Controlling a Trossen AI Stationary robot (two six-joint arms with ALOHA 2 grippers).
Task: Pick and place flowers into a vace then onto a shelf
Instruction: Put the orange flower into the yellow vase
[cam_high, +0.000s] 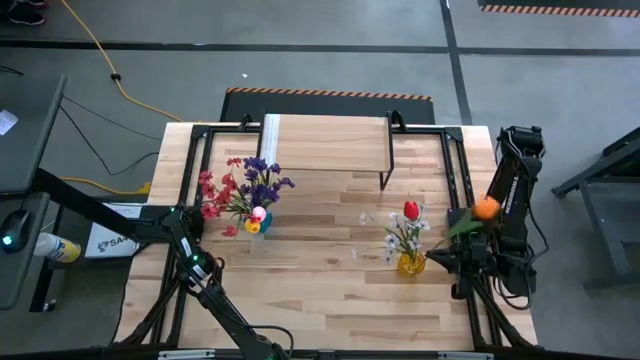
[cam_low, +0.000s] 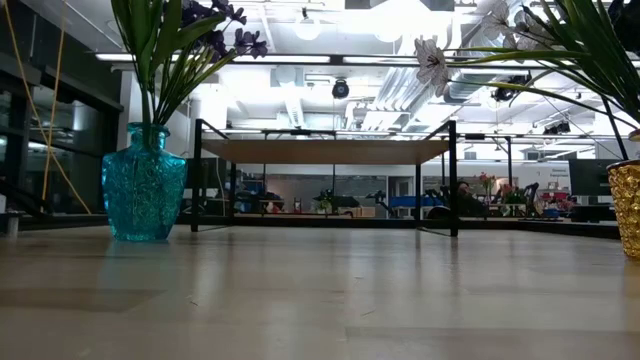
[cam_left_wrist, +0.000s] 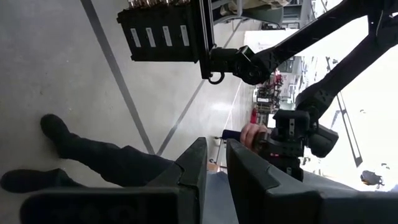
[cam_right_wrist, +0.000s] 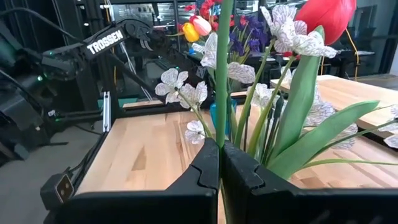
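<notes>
In the right wrist view, nearest the lens, a thin green stem (cam_right_wrist: 222, 74) is seen pinched between the pressed-together fingers of the right gripper (cam_right_wrist: 221, 163), the stem running straight up out of the grip. From above, this is the orange flower (cam_high: 486, 208), held at the right edge of the table (cam_high: 320, 290), its bloom lying to the far side of the gripper and its stem slanting back down toward it.

The yellow vase (cam_high: 411, 263) is taken as the landmark. It stands just beside the right gripper, on the side toward the table's middle, and already carries a red tulip (cam_high: 411, 210) and small white blooms (cam_high: 397, 238). The held stem's long axis lies roughly along the vase mouth's direction, so the coming move is judged to turn on keeping the stem upright and carrying it sideways over that mouth.

Well apart from the yellow vase, toward the left, a blue vase (cam_high: 256, 224) with purple and red flowers stands. The shelf (cam_high: 325, 142) lies beyond both vases. The left gripper (cam_left_wrist: 214, 168) is parked off the table's left front, its fingers narrowly parted on nothing; the right arm is clearly nearer.
</notes>
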